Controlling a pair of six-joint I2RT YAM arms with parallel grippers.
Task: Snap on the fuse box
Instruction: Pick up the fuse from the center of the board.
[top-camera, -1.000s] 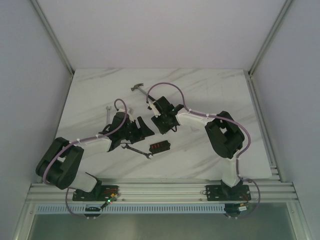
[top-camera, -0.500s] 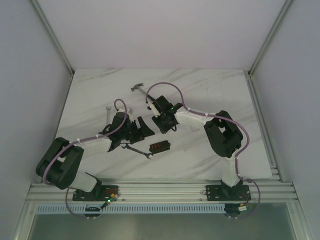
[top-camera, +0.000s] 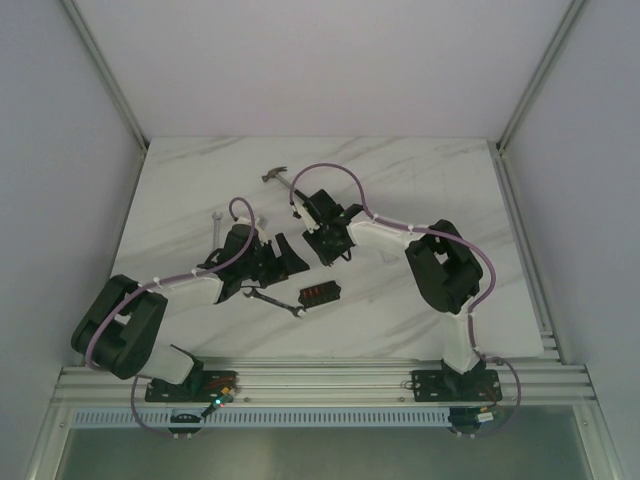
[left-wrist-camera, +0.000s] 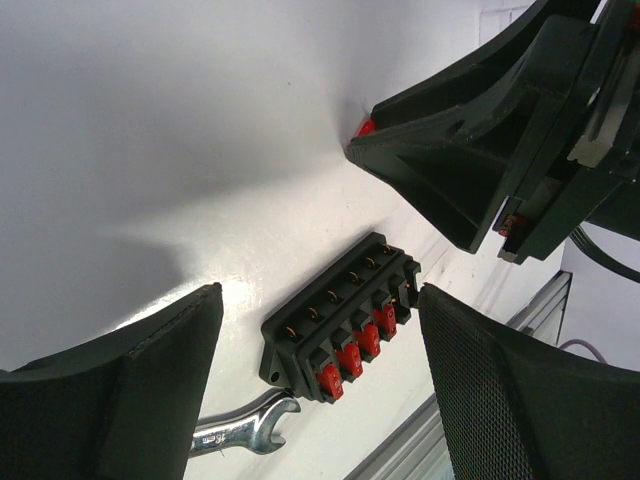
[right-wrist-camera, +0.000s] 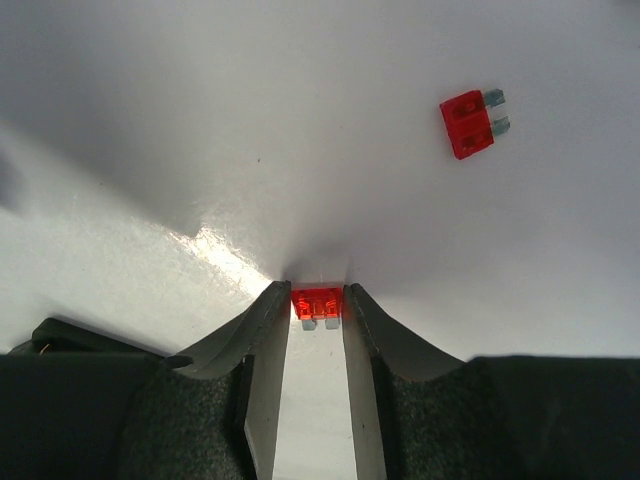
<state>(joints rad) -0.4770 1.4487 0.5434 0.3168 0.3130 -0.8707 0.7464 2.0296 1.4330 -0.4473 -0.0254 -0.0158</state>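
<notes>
The fuse box (top-camera: 320, 292) is a small black box with a row of red fuses, lying on the white table in front of both grippers. In the left wrist view it (left-wrist-camera: 340, 330) lies between and beyond my open left fingers. My left gripper (top-camera: 288, 258) (left-wrist-camera: 318, 300) is open and empty, just left of and above the box. My right gripper (top-camera: 324, 246) (right-wrist-camera: 317, 300) points down at the table with its fingertips closed on a tiny loose red fuse (right-wrist-camera: 317, 301). Its tip also shows in the left wrist view (left-wrist-camera: 360, 150).
A second loose red fuse (right-wrist-camera: 468, 123) lies on the table beyond the right gripper. A steel wrench (top-camera: 276, 303) (left-wrist-camera: 240, 430) lies against the box's left end. A hammer (top-camera: 279, 176) lies at the back. A slim silver tool (top-camera: 216, 226) lies left.
</notes>
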